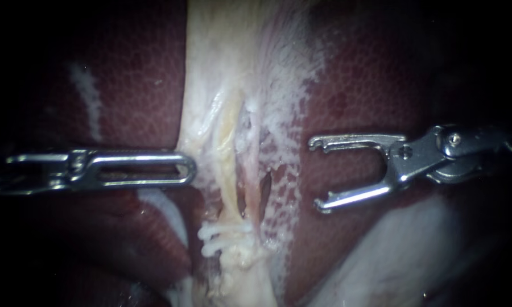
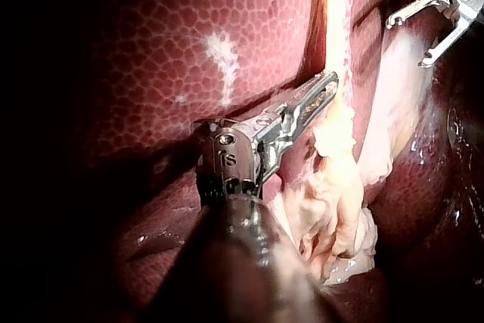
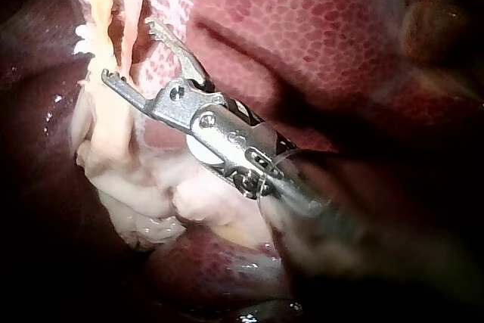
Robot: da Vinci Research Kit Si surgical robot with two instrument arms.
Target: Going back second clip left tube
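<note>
Our field: mottled dark-red liver (image 1: 136,85), pale band (image 1: 222,68) down middle. Yellowish tube (image 1: 228,153), white clip (image 1: 224,237) low on it. Our left instrument (image 1: 190,169) jaws together; right instrument (image 1: 316,175) jaws apart, empty.

Backdrop is all liver (image 1: 142,74): dark red, finely mottled, wet glints. Light is strongest mid-scene on the pale tissue band (image 1: 222,68) and falls off fast to black at the far left and right. White streak (image 1: 88,96) left, pale patch (image 1: 398,250) near right.
</note>
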